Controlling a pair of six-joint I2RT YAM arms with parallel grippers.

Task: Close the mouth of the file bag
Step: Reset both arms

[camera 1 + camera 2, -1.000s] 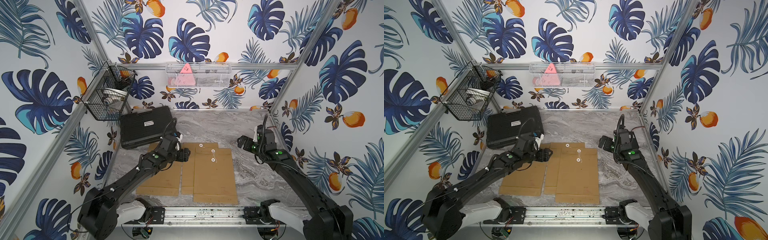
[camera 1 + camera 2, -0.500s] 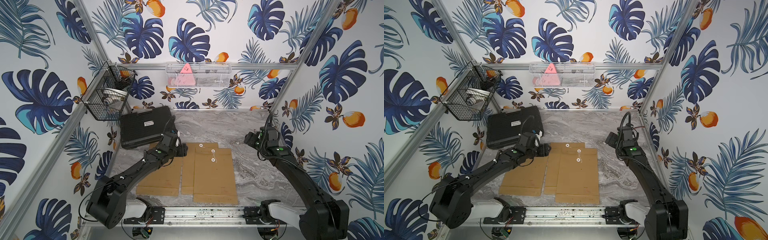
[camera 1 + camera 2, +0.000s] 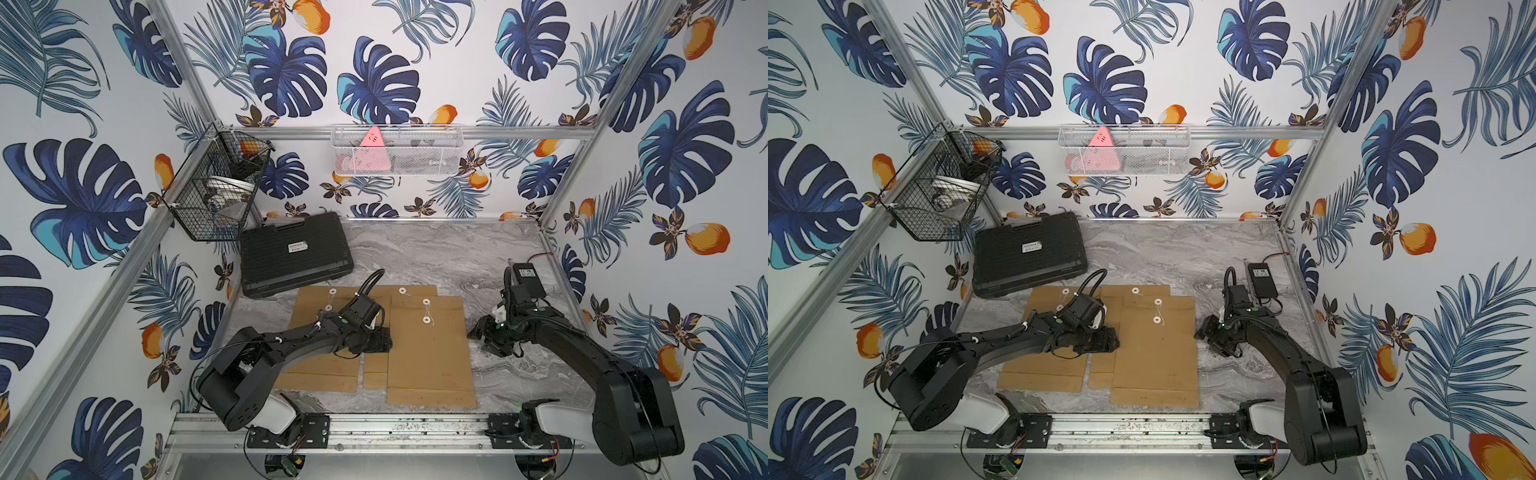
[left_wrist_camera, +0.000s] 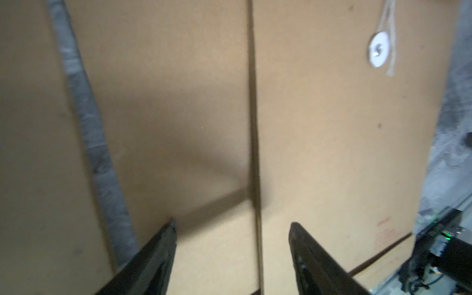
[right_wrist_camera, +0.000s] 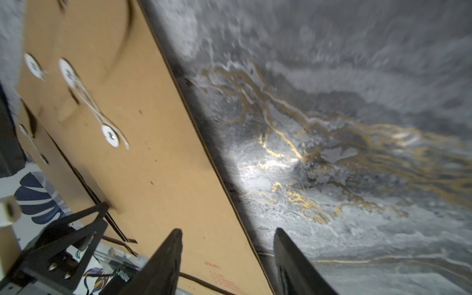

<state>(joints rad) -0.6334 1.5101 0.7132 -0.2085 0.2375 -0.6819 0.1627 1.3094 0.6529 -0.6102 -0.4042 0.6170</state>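
Note:
Three brown file bags lie flat on the marble table. The file bag point(image 3: 428, 357) point(image 3: 1154, 357) on top, at the right, has two white buttons point(image 3: 426, 301) point(image 5: 110, 135) with a string running between them. My left gripper point(image 3: 384, 338) point(image 3: 1113, 338) point(image 4: 233, 226) hovers open over that bag's left edge, holding nothing. My right gripper point(image 3: 478, 332) point(image 3: 1202, 332) point(image 5: 228, 231) is low at the bag's right edge, jaws apart, one finger over the bag point(image 5: 143, 153) and one over bare marble. The left wrist view shows the bag point(image 4: 332, 153) and one button point(image 4: 378, 49).
Two more file bags point(image 3: 324, 357) point(image 3: 374, 365) lie partly under my left arm. A black case point(image 3: 295, 253) sits at the back left, under a wire basket point(image 3: 216, 187). A power adapter point(image 3: 525, 274) lies behind my right arm. A metal rail point(image 3: 374, 428) runs along the front.
My left gripper moved from the bags' far end to mid-length. The right arm dropped down to the top bag's right edge, and its jaws stand narrower than before.

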